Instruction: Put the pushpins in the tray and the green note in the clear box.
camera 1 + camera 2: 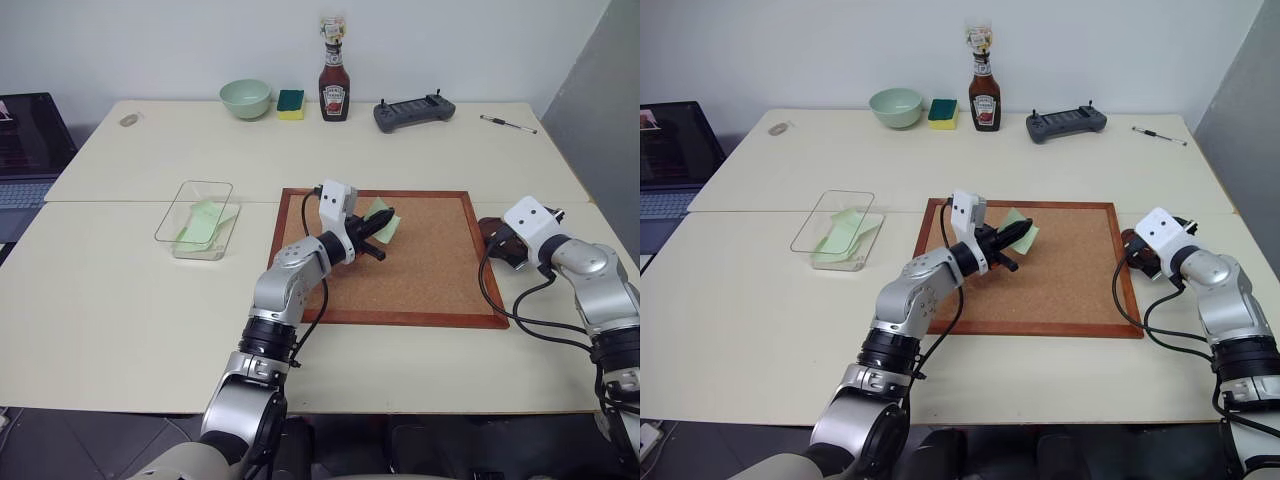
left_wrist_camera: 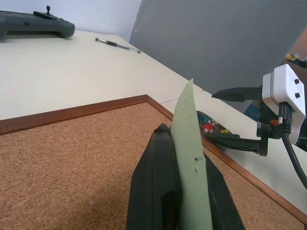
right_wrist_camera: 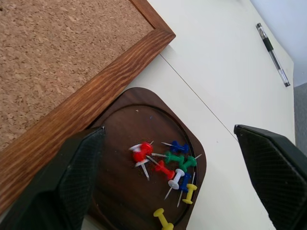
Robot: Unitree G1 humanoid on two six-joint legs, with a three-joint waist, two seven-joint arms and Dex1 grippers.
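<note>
My left gripper (image 1: 386, 224) hovers over the upper middle of the corkboard, shut on a pale green note (image 2: 190, 158) that stands on edge between its fingers (image 2: 154, 182). Off the board's right edge lies the small dark brown tray (image 3: 120, 191), with several pushpins (image 3: 169, 165) in red, green, blue, white and yellow resting in it. My right gripper (image 3: 168, 132) hangs just above that tray, open, its fingers wide apart and nothing between them. At the left of the table stands the clear box (image 1: 205, 185), with pale green notes (image 1: 204, 222) lying inside.
The wood-framed corkboard (image 1: 425, 270) takes up the table's middle. Along the far edge stand a pale green bowl (image 1: 245, 98), a sponge (image 1: 291, 103), a ketchup bottle (image 1: 334, 85), a grey controller (image 1: 413, 112) and a pen (image 1: 507, 123). A laptop (image 1: 25, 140) sits at far left.
</note>
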